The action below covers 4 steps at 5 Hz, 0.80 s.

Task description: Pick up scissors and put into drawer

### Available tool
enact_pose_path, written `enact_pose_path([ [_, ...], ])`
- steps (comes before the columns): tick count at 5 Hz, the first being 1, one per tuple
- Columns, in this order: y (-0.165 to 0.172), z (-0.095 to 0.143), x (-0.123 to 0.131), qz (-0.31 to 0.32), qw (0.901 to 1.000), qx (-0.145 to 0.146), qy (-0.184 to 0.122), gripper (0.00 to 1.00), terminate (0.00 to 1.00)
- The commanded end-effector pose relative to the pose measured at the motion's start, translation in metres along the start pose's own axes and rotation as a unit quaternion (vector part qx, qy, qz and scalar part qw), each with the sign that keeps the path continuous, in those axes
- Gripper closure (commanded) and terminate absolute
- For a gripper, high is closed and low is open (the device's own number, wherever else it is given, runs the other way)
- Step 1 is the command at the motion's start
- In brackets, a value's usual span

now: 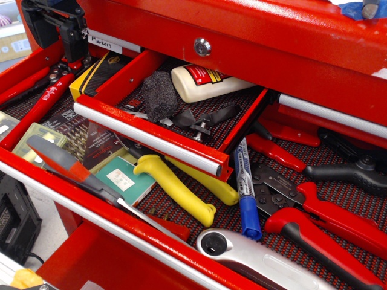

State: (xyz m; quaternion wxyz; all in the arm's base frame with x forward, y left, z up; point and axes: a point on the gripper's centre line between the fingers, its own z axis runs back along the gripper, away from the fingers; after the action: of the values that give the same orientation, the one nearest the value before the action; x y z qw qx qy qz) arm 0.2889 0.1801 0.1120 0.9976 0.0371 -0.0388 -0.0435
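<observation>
**Scissors lie in the wide drawer, small drawer stands open**

Down at the lower left, the scissors (78, 172) lie flat in the wide red drawer (121, 226), grey and orange-red handles toward the left edge and slim silver blades pointing right along the front rail. Their tips run close to a red-handled tool near the front lip. They rest partly over a green box (126, 180) and beside a clear case of small parts (37, 140).

Above them the drawer (154, 138), narrow and red with a round silver bar pull, is pulled out over the wide one. On its dark mesh liner sit a white glue bottle (208, 82), a dark grey sponge-like block (159, 95) and some black strap or clip pieces.

The gripper (72, 42) hangs at the top left, black, above the left end of the wide drawer and well apart from the scissors. Its fingers are possibly closed, but from this angle I cannot tell.

Further right in the wide drawer lie a yellow-handled tool (181, 193), a blue marker (247, 193), red-handled pliers (326, 223) and a silver ratchet head (242, 254).
</observation>
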Motion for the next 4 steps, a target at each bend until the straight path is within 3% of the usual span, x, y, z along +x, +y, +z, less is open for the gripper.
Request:
enact_pose_path([
  [1, 0.000, 0.000, 0.000, 0.000, 1.0000, 0.000, 0.000, 0.00, 0.00],
  [2, -0.013, 0.017, -0.014, 0.125, 0.9905, 0.052, -0.026, 0.00, 0.00],
  [3, -0.022, 0.027, -0.027, 0.246, 0.9680, 0.050, 0.005, 0.00, 0.00],
  [4, -0.044, 0.044, -0.045, 0.361, 0.9295, 0.067, 0.034, 0.00, 0.00],
])
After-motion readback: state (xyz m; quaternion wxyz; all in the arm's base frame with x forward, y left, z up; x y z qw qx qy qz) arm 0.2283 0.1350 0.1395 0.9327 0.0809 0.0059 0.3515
